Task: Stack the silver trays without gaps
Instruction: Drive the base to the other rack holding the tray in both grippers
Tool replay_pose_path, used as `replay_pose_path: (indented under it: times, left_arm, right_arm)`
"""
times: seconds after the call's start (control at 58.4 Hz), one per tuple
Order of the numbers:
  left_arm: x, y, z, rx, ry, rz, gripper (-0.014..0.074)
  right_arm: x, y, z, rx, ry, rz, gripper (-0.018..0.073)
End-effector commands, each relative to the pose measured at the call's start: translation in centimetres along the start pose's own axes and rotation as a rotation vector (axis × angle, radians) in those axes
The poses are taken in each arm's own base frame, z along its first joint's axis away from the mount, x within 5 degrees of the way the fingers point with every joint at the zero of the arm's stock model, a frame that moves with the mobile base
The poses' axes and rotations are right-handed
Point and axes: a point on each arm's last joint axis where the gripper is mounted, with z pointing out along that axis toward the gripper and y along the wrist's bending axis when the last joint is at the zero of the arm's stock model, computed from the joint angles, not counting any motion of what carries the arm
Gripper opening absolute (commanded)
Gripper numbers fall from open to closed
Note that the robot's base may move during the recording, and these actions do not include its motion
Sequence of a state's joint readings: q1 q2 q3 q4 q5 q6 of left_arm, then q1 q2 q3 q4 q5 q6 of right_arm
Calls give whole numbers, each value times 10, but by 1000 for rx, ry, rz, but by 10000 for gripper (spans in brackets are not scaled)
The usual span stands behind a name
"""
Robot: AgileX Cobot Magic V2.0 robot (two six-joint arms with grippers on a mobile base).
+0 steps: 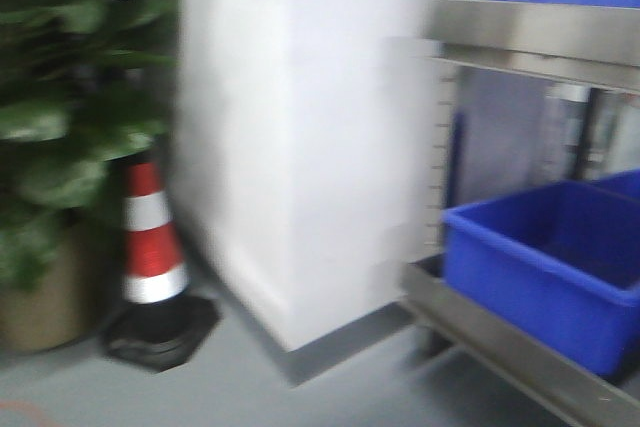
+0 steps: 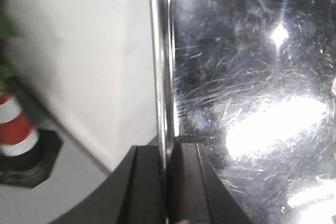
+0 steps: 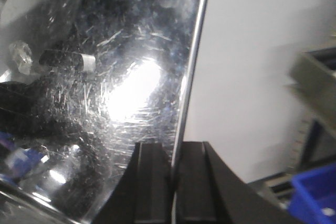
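Silver tray (image 2: 252,77) beyond both wrist frames' edges; blue bin (image 1: 540,267) blurred, cropped.

No readable text, labels, brands, numbers or signs in any view

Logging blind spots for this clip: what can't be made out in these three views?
Front view: motion-blurred; blue bin and steel rack cut by the right edge; no tray or pincer shows.
Left wrist view: the silver tray runs off right and bottom edges, glare masking its surface; left pincer clamps its rim.
Right wrist view: right pincer clamps a rim; same tray or another, unclear.
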State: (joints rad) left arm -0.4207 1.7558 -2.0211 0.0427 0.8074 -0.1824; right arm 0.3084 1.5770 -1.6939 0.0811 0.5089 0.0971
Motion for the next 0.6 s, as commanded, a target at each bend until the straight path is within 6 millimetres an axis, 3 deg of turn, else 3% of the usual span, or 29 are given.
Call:
replay_pose_path:
  times: [0.0,0.582]
  left_arm:
    - [-5,-6,-4,36,-46,-2,-20]
    - [-5,-6,-4,36,-46,-2,-20]
  right_arm:
    - [-10,8,-7,-36,-72,4,-75]
    - [-10,8,-7,-36,-72,4,-75]
